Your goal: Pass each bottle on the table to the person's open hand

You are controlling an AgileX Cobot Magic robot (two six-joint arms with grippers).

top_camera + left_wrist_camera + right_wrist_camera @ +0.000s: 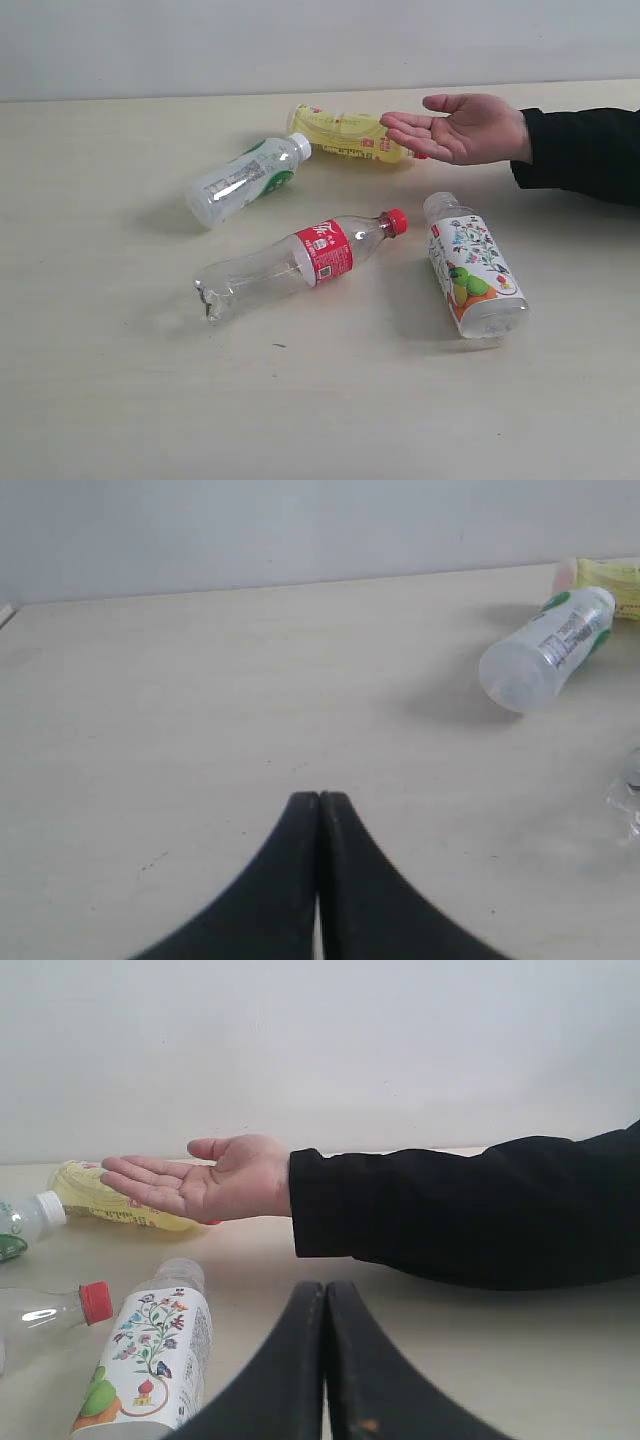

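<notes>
Pale cream table (100, 400) under a plain white wall (300, 40). Lying on their sides: green-label bottle (245, 180) far left, yellow bottle (345, 133) far, just behind open hand (465, 128) at right, red-label bottle (300, 262) centre, floral bottle (475, 268) near right. Left gripper (318, 798) and right gripper (325, 1288) both closed tight, empty.

L claw (318, 815) & R claw (326, 1305): smooth black curved fingers (275, 890); person's sleeve (585, 150) black.

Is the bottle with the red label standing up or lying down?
Lying down. The red-label bottle rests on its side on the table.
</notes>
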